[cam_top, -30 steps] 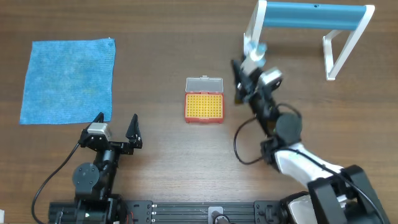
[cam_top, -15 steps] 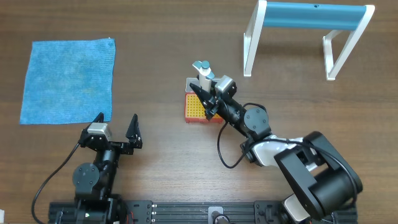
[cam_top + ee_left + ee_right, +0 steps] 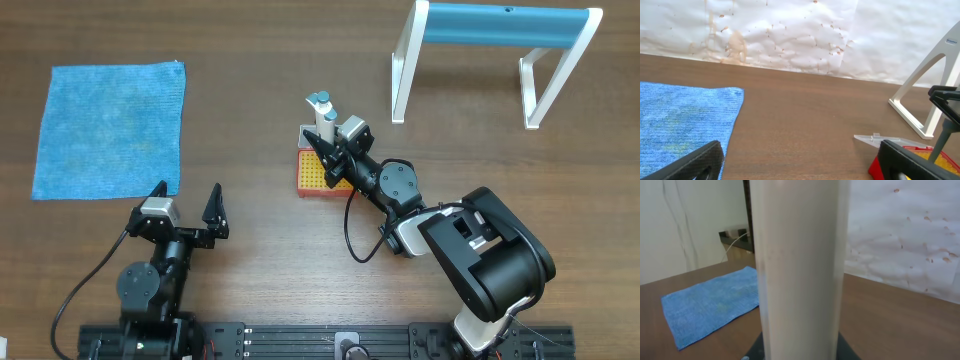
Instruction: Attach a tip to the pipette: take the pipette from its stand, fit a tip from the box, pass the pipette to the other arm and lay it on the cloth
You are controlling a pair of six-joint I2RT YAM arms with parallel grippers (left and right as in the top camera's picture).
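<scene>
My right gripper [image 3: 331,160] is shut on the white pipette [image 3: 323,112], which stands upright with its blue cap on top. It hangs over the red tip box [image 3: 312,184] with yellow tips at the table's middle. In the right wrist view the pipette's pale barrel [image 3: 800,265] stands between my fingers [image 3: 758,349]. The blue cloth [image 3: 110,128] lies flat at the far left. My left gripper [image 3: 188,192] rests open near the front left, just short of the cloth's near corner [image 3: 680,125]. From there the tip box [image 3: 932,154] and its clear lid [image 3: 880,140] lie off to one side.
The white and blue pipette stand [image 3: 500,40] stands at the back right, with one white leg [image 3: 925,100] in the left wrist view. Bare wooden table lies between the cloth and the tip box. A paper-covered wall [image 3: 790,35] backs the table.
My right arm carried the pipette away from the stand and leftward to above the tip box, then edged slightly further. The left arm has not moved.
</scene>
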